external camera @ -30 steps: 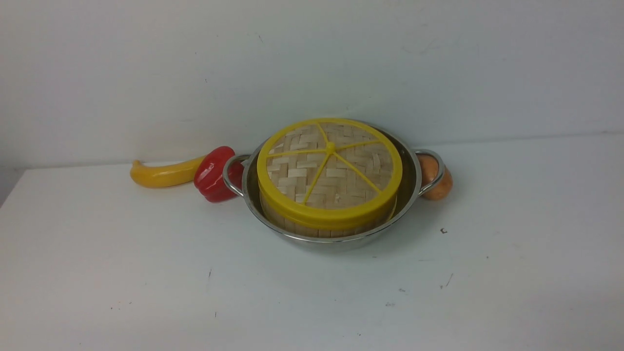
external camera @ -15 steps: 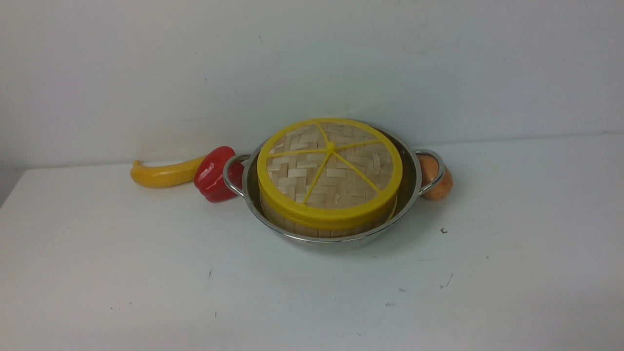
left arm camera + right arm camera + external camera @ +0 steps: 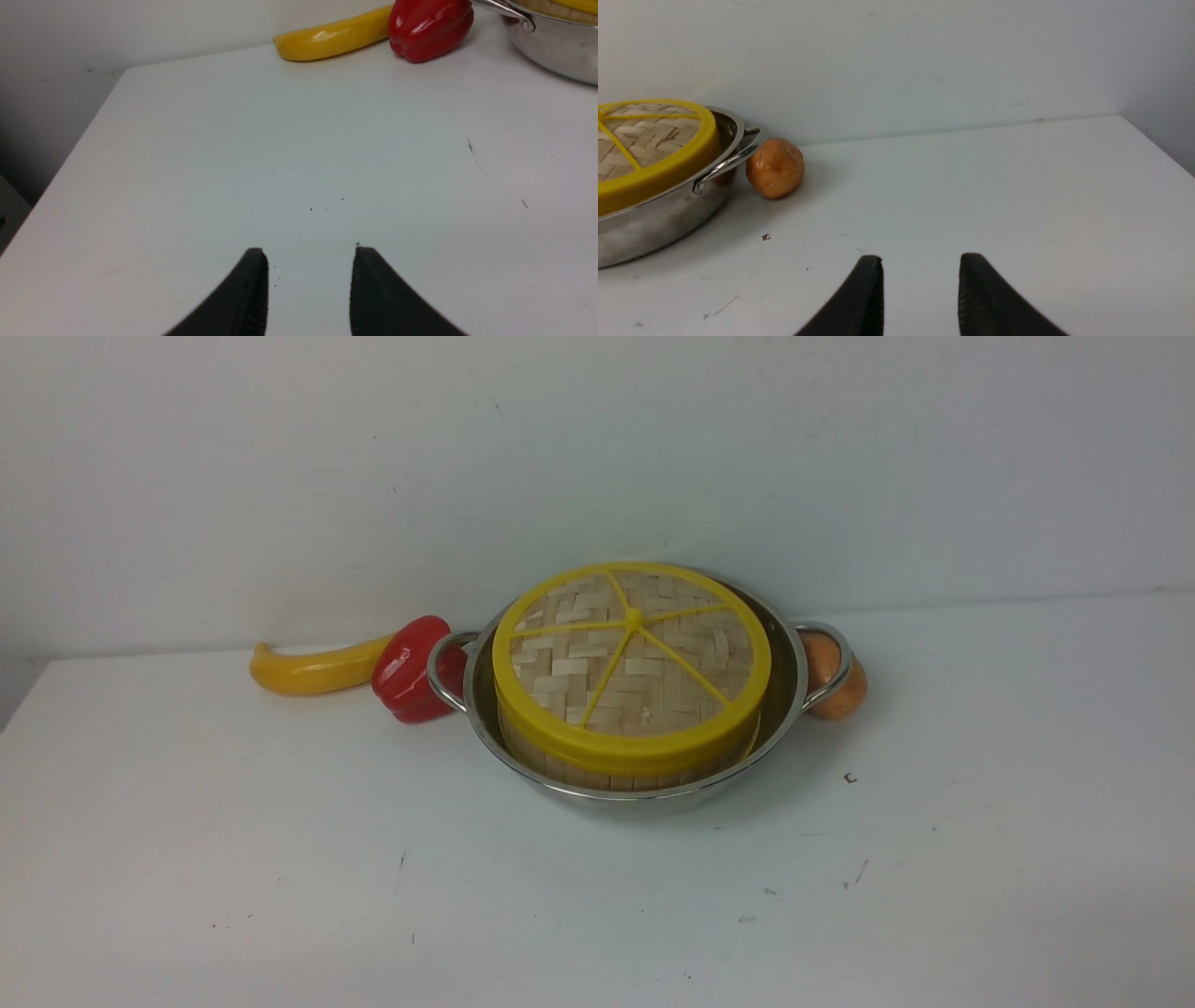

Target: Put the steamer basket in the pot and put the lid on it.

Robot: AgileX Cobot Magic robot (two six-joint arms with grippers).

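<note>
1. The left gripper (image 3: 309, 254) had its jaws parted with a moderate gap and nothing between them, only bare white worktop (image 3: 299, 154) below. The right gripper (image 3: 920, 261) stood the same way, jaws apart and empty.
2. Neither arm showed in the front view, so both sat well back from the work.
3. The pot (image 3: 789, 695) lay well apart from both grippers, off to one side in each wrist view and near the back wall.
4. The steamer basket (image 3: 597, 773) sat inside the pot, and the lid (image 3: 631, 658) rested on top of it, looking level, its yellow rim lined up with the basket's.
5. To my eye the task looked done; the step in hand was simply staying clear. Doing that well meant keeping both arms low and away from the pot's loop handles.
6. A red bell pepper (image 3: 409, 670) and a yellow banana-like piece (image 3: 313, 670) lay beside the left handle, and an orange-brown round piece (image 3: 836, 686) beside the right.
</note>
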